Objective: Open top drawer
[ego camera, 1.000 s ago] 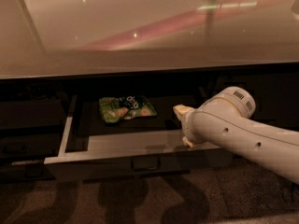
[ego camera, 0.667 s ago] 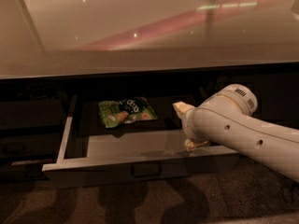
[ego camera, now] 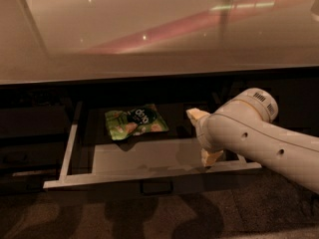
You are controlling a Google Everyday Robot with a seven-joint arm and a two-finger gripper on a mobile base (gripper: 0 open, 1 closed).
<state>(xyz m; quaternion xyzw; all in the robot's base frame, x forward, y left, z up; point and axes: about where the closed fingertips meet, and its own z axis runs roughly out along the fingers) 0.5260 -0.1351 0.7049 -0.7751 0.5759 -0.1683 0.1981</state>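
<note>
At lower centre the top drawer point(ego camera: 130, 179) stands pulled out, its loop handle point(ego camera: 157, 187) nearest. The gripper point(ego camera: 204, 136) hangs over its right front rim, pale tips apart. A green snack bag point(ego camera: 135, 123) lies behind, under the glossy countertop point(ego camera: 149, 39).

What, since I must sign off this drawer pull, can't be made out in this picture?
Camera view, all items:
- The gripper, over the top drawer's right front corner: the arm's wrist covers any contact with the drawer.
- The drawer's right rail and right floor: behind the arm.
- The handle: mostly lost in shadow.
- The green snack bag: lettering unreadable.
- The arm: cut off by the right edge.
</note>
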